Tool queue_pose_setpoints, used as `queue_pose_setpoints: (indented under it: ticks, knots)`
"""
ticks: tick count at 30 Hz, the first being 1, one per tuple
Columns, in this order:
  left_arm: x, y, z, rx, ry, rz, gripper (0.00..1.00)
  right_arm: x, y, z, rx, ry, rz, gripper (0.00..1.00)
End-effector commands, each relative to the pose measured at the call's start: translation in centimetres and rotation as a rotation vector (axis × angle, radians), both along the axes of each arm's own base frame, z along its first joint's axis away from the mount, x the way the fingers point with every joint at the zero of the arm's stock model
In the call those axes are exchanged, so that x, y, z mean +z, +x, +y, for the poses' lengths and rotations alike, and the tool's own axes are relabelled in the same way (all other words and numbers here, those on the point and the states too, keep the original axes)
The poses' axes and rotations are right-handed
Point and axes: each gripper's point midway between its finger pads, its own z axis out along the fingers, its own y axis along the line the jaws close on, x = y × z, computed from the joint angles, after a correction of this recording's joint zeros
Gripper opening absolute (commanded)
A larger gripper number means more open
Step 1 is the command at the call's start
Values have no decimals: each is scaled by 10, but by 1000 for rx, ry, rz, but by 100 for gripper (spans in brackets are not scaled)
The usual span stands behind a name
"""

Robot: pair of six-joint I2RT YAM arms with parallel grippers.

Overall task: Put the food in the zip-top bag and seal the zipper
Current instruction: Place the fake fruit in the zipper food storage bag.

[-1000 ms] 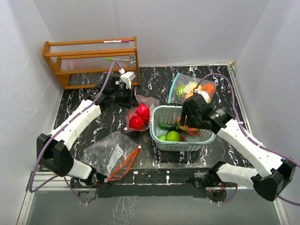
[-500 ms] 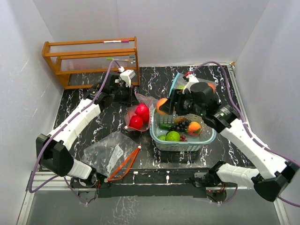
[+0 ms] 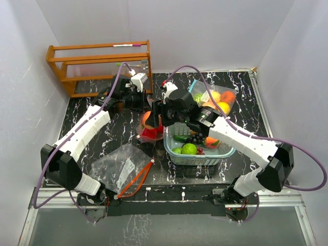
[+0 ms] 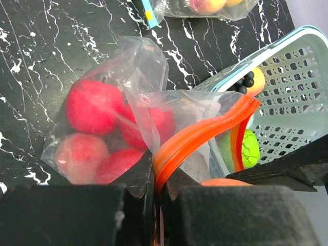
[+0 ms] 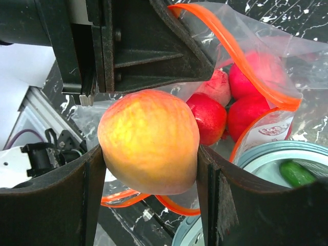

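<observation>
A clear zip-top bag with an orange zipper lies left of the teal basket and holds several red fruits. My left gripper is shut on the bag's zipper rim and holds the mouth up. My right gripper holds a peach-coloured fruit, which hangs just over the bag's open mouth. The red fruits show below it inside the bag. In the basket lie a green fruit, an orange one and a cucumber.
A second bag with fruit lies at the back right. An empty bag with an orange zipper lies at the front left. A wooden rack stands at the back left. Both arms crowd the space above the open bag.
My right gripper has risen out of the basket with the peach-coloured fruit and swung left to the bag's mouth. The left gripper has kept its hold on the zipper.
</observation>
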Motion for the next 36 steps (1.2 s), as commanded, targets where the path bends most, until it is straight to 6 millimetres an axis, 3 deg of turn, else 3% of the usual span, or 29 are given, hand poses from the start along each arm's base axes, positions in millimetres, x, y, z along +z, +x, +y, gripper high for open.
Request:
queue_pose_setpoints:
  ticks: [1, 7, 9, 11, 13, 16, 20, 27, 30, 32, 36]
  knots:
    - [27, -2, -10, -39, -59, -41, 0, 34, 20, 5, -77, 19, -113, 16]
    - [30, -4, -11, -44, -68, -39, 0, -11, 46, -18, -280, -184, -93, 18]
    - [30, -5, -9, -42, -62, -40, 0, -30, 56, -24, -330, -276, -79, 25]
    - [32, -6, -8, -41, -60, -42, 0, -36, 61, -23, -341, -307, -76, 30]
    - [33, -7, -8, -42, -59, -42, 0, -38, 63, -20, -342, -303, -79, 42]
    - [33, -8, -6, -41, -55, -43, 0, -25, 63, -12, -327, -247, -123, 70]
    - [31, -9, -5, -38, -46, -42, 0, 3, 59, -10, -304, -172, -183, 98]
    - [23, -7, -2, -19, -31, -37, 0, 42, 29, -19, -276, -115, -231, 98]
    - [22, -6, -1, -12, -25, -38, 0, 49, 11, -46, -326, -108, -209, 98]
    - [21, -6, -1, -14, -25, -38, 0, 35, 1, -78, -417, -166, -158, 98]
    - [20, -6, -2, -18, -28, -36, 0, -17, -27, -146, -606, -348, -14, 98]
